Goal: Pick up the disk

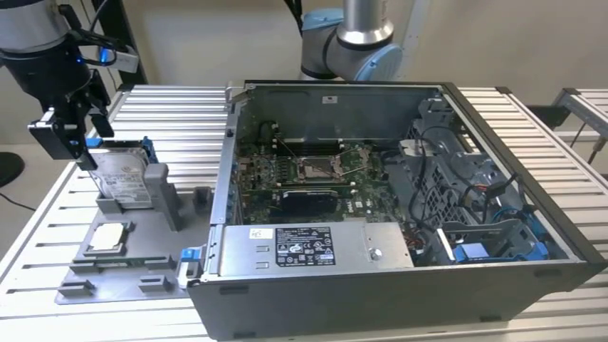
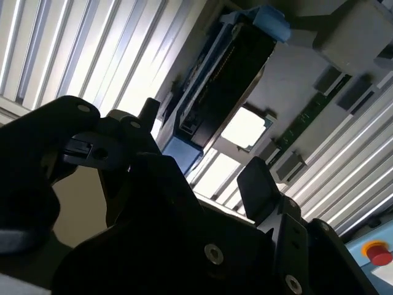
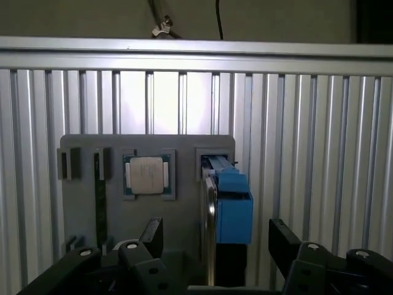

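**Surface and room.** A ribbed aluminium slat table (image 1: 532, 142) carries all items; a plain beige wall (image 1: 218, 35) stands behind it. A flat grey plastic fixture plate (image 1: 124, 274) lies at the exterior view's left. Just beside it, at centre, is an open grey metal computer case (image 1: 380, 285). A small square silver chip (image 1: 107, 237) sits in a recess of the plate. The grey jointed base of a second robot arm (image 1: 354, 43) rises behind the case.

**Disk.** The silver rectangular hard drive in its blue plastic frame (image 1: 124, 171) stands on edge in an upright slot of the plate, label facing the exterior camera.

**Gripper.** The black two-finger gripper (image 1: 81, 139) is at the disk's upper end. Its fingers (image 3: 152, 233) are apart, one on each side of the blue frame (image 3: 233, 203), not clamped on it.

**Obscured.**
- The slot hides the disk's lower edge.
- The gripper covers one upper corner in the exterior view.
- The first wrist view shows the disk edge-on, so its label is unreadable.
- In the second wrist view the gripper (image 2: 202, 147) body masks much of the scene, and the disk (image 2: 227, 74) appears dark.
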`<state>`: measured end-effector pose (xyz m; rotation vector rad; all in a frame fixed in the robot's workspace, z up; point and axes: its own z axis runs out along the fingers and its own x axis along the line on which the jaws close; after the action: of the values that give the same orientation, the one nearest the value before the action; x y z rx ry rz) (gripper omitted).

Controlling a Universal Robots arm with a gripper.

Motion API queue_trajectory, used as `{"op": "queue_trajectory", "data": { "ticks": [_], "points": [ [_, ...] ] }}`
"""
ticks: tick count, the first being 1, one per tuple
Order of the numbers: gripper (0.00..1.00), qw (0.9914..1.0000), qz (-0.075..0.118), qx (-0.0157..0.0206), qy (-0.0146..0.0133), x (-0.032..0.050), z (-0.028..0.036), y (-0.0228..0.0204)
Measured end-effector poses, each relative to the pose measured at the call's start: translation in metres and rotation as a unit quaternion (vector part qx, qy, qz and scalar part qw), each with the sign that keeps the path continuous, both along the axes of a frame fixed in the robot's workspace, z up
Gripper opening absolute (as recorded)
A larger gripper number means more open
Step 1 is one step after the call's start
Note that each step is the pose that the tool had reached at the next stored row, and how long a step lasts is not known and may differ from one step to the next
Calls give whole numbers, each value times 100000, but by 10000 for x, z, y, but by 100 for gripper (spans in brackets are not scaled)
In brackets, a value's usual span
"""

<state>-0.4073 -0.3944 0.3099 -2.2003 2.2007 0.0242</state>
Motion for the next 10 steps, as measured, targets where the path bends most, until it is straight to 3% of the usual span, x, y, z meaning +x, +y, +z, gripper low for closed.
{"op": "queue_trajectory", "data": {
  "ticks": [5, 10],
  "points": [
    [100, 100000, -201, 8, 53, -12, -77, 60],
    [100, 99999, -365, 6, 175, -13, -166, 83]
  ]
}}
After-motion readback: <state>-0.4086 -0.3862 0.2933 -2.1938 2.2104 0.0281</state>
